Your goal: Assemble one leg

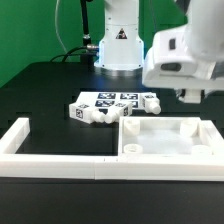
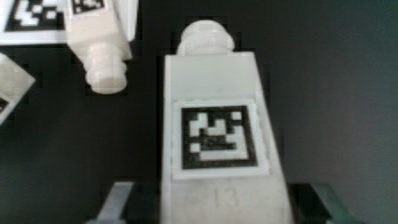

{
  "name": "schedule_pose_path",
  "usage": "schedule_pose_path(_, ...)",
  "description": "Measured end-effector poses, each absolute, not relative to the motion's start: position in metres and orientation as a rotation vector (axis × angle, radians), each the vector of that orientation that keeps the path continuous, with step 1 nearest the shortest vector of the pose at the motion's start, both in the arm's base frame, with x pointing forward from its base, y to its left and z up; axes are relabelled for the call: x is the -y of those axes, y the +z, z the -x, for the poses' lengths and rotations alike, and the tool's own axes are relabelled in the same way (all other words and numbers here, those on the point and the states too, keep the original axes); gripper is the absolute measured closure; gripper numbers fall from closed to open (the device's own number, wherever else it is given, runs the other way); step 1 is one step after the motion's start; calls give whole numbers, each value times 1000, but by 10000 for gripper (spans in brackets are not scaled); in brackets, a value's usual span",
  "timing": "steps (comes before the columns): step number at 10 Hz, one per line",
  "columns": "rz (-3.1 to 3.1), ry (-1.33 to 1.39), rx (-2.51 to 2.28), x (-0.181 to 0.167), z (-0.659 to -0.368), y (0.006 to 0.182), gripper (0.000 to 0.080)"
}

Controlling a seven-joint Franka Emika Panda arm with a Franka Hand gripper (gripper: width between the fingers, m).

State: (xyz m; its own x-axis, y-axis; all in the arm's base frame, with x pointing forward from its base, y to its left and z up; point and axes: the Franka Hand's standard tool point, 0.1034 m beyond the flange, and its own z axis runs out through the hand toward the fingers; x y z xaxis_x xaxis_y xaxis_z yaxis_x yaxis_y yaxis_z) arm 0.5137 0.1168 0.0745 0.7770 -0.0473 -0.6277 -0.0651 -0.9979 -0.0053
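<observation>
Dark grey fingers [image 2: 121, 202] of the gripper [image 2: 222, 205] stand at the near edge of the wrist view. They are drawn in against both flanks of the leg [image 2: 217, 120], a stubby white plastic peg, and pinch its butt end. The leg runs straight away from the jaws, centred between them. Its body is a flat-faced block of smooth matt plastic that steps in to a narrower, rounded tip at the far end. A square black-and-white tag sits on its upward face.

Beyond it, with its tip over the matt black tabletop [image 2: 338, 60], a second small white peg [image 2: 102, 62] lies slanted, clear of the held one. A tagged white plate beneath it is cropped by the frame.

In the exterior view, the long white border rails [image 1: 40, 160] form a square-edged U nearest the camera. Next comes the large flat white square panel [image 1: 165, 140], with a raised rim and shallow recesses. Behind it lies a cluster of tagged white pegs [image 1: 100, 108]. The gripper's blurred white housing hangs above the panel's far side, on the exterior view's right, and a small white piece, likely the leg, shows just below it. Farthest stands the white robot base [image 1: 118, 45], before a green backdrop [image 1: 30, 30].
</observation>
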Motion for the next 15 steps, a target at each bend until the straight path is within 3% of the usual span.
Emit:
schedule_pose_path(1,2946,925,-77,-112,-546,97,514)
schedule_pose_path(2,2967,787,-69,-107,-571,108,514)
schedule_pose_path(4,3036,555,-68,-111,-595,133,514)
schedule_pose_path(8,3065,189,-85,-112,-600,126,514)
schedule_pose_path(12,3041,-190,-42,-104,-657,146,514)
schedule_pose_path(15,3023,-409,-45,-104,-659,141,514)
